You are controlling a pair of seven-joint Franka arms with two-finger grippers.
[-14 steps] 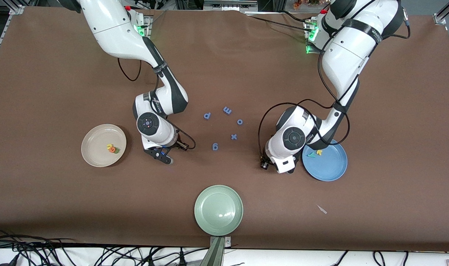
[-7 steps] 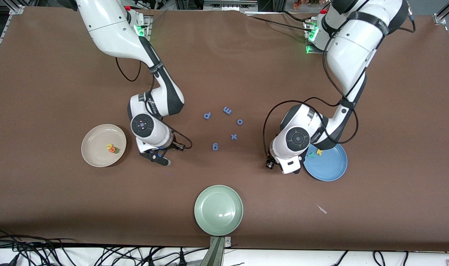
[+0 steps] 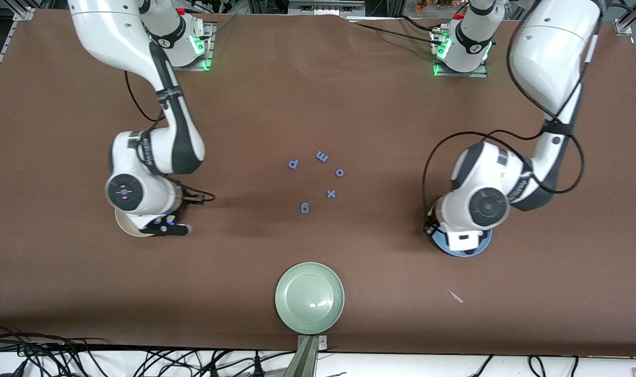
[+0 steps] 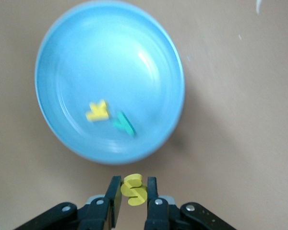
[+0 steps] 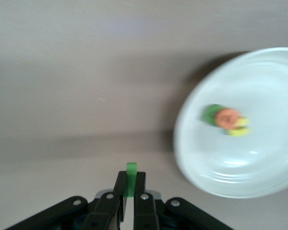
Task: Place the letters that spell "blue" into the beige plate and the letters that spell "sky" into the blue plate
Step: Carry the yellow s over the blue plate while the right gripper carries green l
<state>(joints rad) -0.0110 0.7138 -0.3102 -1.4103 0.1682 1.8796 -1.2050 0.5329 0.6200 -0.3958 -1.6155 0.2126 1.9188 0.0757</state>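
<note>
**Both arms carrying their last letters to the plates**

Biggest stuff first: the beige plate (image 5: 240, 124) sits just ahead of and below the right gripper (image 5: 127, 191), mostly hidden under the wrist in the front view. The blue plate (image 4: 110, 79) is in the same spot relative to the left gripper (image 4: 133, 189), just ahead of the fingertips. A pale green plate (image 3: 310, 297) sits well apart from both grippers, nothing in it.

Right arm is bent down from its base with the wrist over the beige plate's rim, fingers pinching the green l (image 5: 131, 178) edge-on. Left arm is folded the same way over the blue plate's edge, fingers clamped on the yellow s (image 4: 134, 188), which stands up between the pads.

Already in the beige plate: a green, orange and yellow clump (image 5: 225, 120), I'd guess b, e and u. In the blue plate: the yellow k (image 4: 98, 111) touching or nearly touching the teal y (image 4: 124, 123).

Handling-wise, these look like foam: super light, squishy, not fragile. Pinching across the flat faces seems right. I'd worry they stick to a pad on release or bounce off the rim, so get over the middle of the plate first.

The blue-purple letters (image 3: 318, 178) lie between the two arms, away from both.
</note>
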